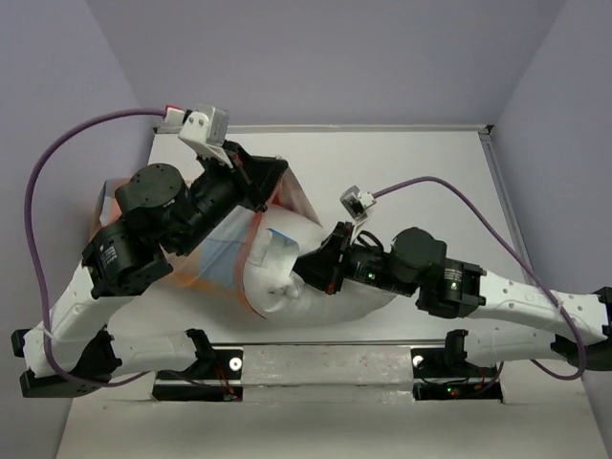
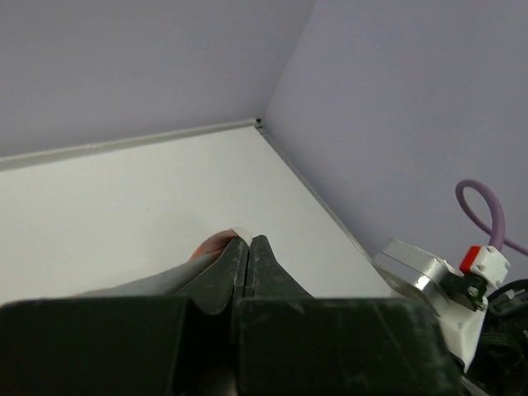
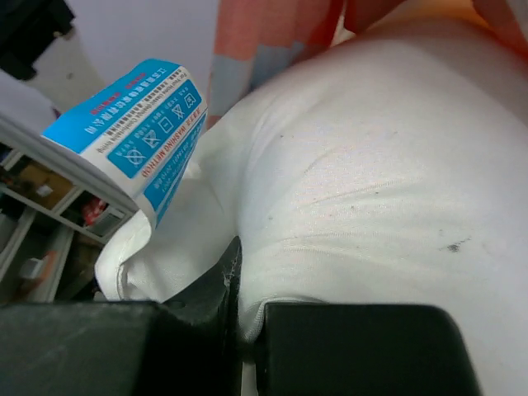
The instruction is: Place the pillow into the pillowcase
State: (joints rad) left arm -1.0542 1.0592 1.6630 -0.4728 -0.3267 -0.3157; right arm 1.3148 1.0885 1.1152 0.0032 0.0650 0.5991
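Observation:
The white pillow (image 1: pixel 287 282) lies near the table's front, its left part inside the mouth of the checked pillowcase (image 1: pixel 218 251). My left gripper (image 1: pixel 263 186) is shut on the pillowcase's upper edge and holds it raised. In the left wrist view the shut gripper (image 2: pixel 249 242) pinches orange and grey fabric (image 2: pixel 210 245). My right gripper (image 1: pixel 320 273) is shut on the pillow's right side. In the right wrist view the gripper (image 3: pixel 243 285) pinches a fold of the pillow (image 3: pixel 371 148). The blue-and-white tag (image 3: pixel 140 124) hangs to the left and the pillowcase (image 3: pixel 272 33) lies beyond.
A white table (image 1: pixel 402 172) is bounded by lilac walls (image 1: pixel 316 57) at the back and both sides. A raised rim (image 1: pixel 502 191) runs along the right edge. Purple cables (image 1: pixel 449 196) loop over both arms. The arm bases (image 1: pixel 325 368) sit at the near edge.

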